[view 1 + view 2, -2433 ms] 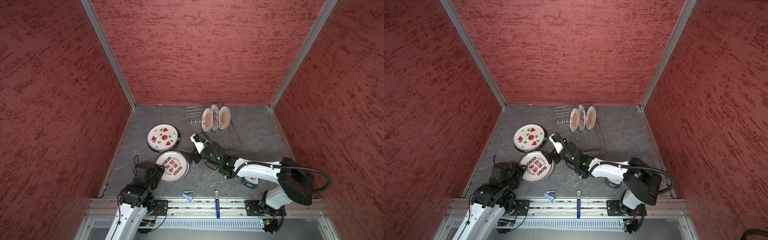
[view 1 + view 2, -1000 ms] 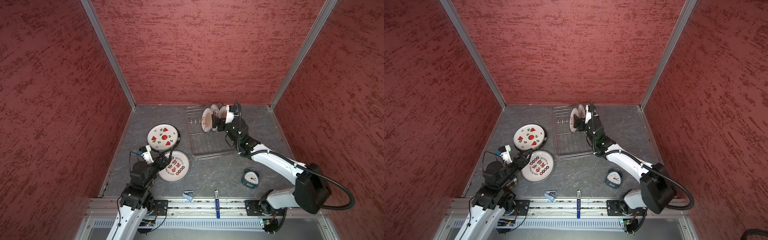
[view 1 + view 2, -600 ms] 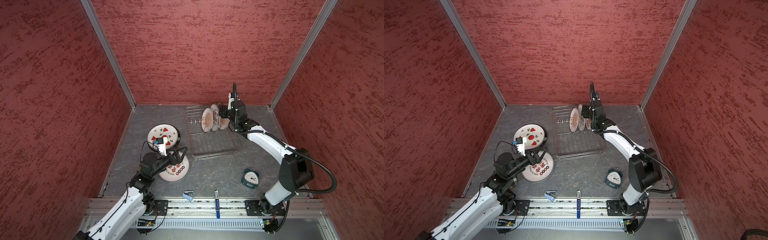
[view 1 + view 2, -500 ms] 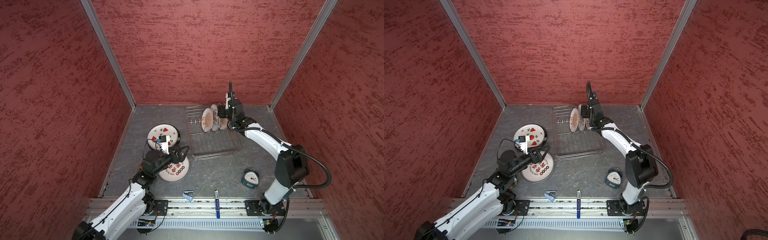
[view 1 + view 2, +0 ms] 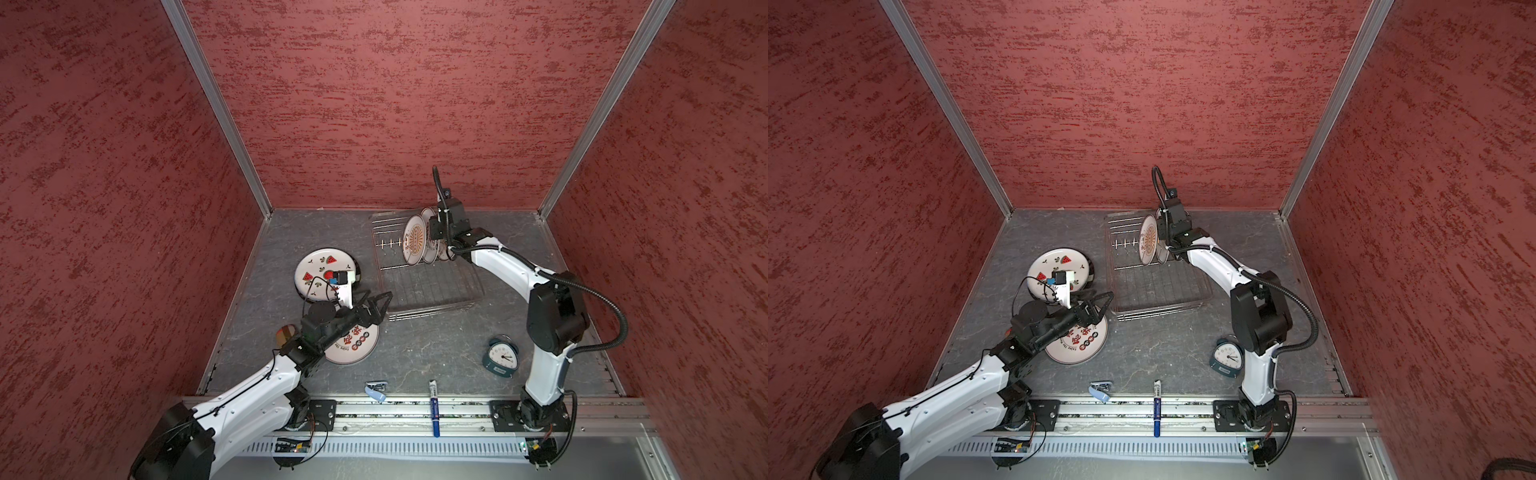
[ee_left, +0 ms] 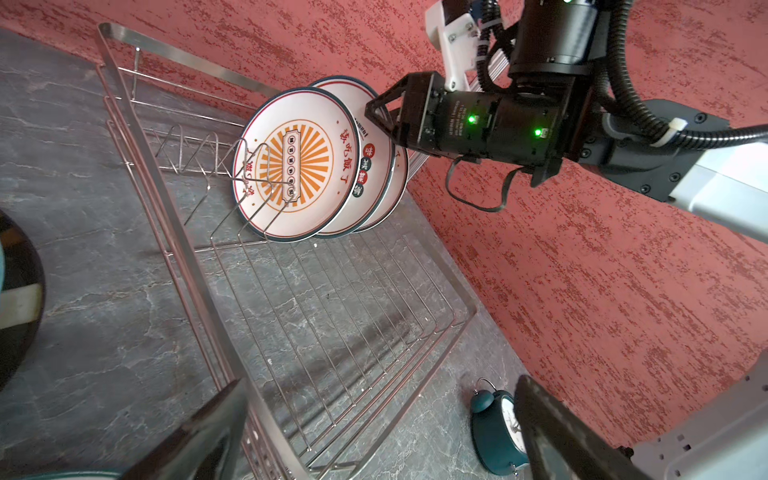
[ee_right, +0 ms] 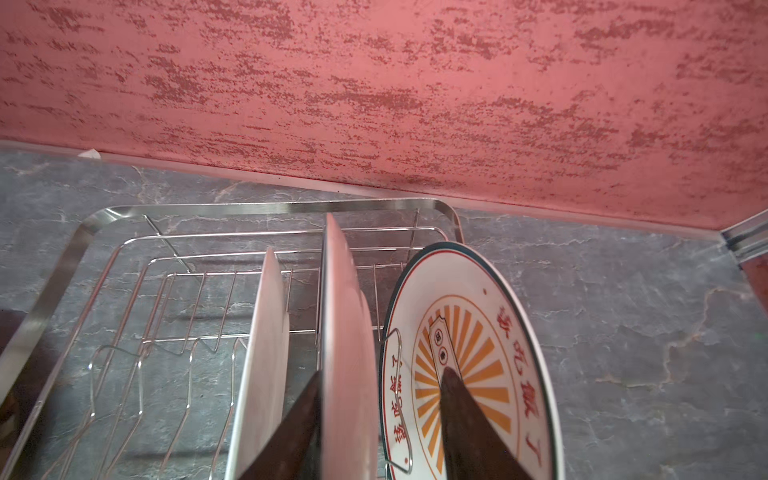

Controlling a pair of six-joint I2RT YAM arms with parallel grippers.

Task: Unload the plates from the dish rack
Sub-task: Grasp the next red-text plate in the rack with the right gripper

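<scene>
At the back of the table (image 5: pixel 415 357), the dish rack (image 5: pixel 428 286) props three plates (image 5: pixel 414 241) upright between prongs (image 5: pixel 388 243); the right gripper (image 7: pixel 382 372) straddles the middle rim, jaws apart, ready to pinch; the left gripper (image 6: pixel 380 378) hovers wide open nearby.

The front half of the silver wire dish rack (image 5: pixel 432 291) is bare, so there is lots of room to reach in there. At its back end, three round white plates (image 5: pixel 415 243) stand close together with only thin gaps. The right tool (image 7: pixel 382 372) has a finger in the gap on each side of the middle one. The red wall (image 5: pixel 395 124) is just behind. The grey stone counter (image 5: pixel 436 349) between the rack and the small teal alarm clock (image 5: pixel 500 358) is open.
</scene>
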